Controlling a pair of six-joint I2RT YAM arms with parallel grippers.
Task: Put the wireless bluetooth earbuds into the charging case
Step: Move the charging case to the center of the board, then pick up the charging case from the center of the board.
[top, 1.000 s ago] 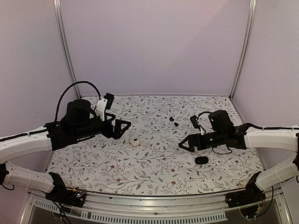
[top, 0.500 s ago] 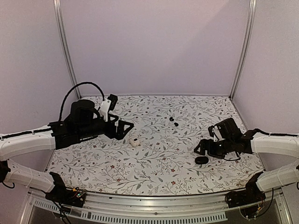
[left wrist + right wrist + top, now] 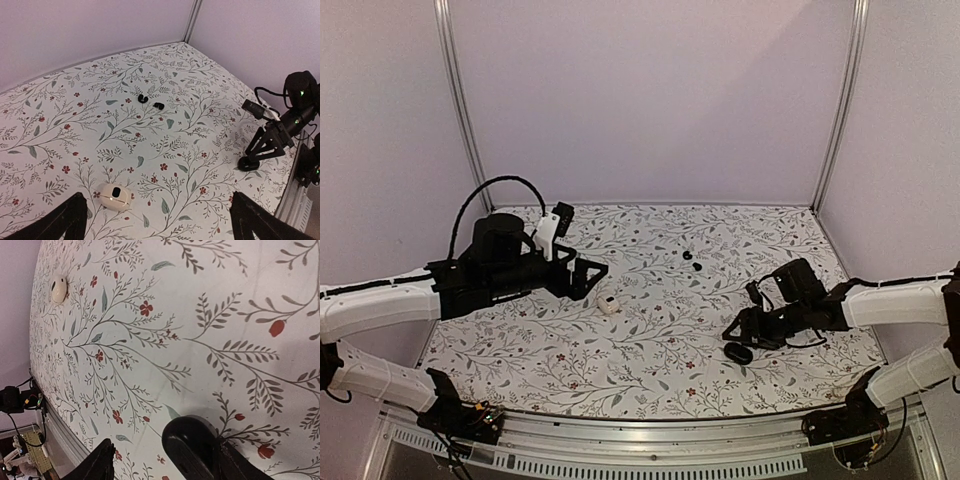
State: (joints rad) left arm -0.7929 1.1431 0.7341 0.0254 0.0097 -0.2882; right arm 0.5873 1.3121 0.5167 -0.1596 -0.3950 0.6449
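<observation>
Down low, the right pincer (image 3: 164,452) straddles the black oval case (image 3: 192,455), still open: one finger touches it, the other stands apart. Beyond, the left pincer (image 3: 156,212) gapes over the white case (image 3: 115,196). Both earbuds (image 3: 141,97) lie loose on the tabletop (image 3: 200,150), outside either case.

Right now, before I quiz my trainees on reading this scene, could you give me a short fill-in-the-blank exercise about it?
1. The count of tiny black rounded earbuds lying loose on the floral tablecloth is ___.
2. The right gripper straddles the ___ oval case.
3. The small rounded case nearest the open left gripper is ___.
Missing words: two; black; white.
</observation>
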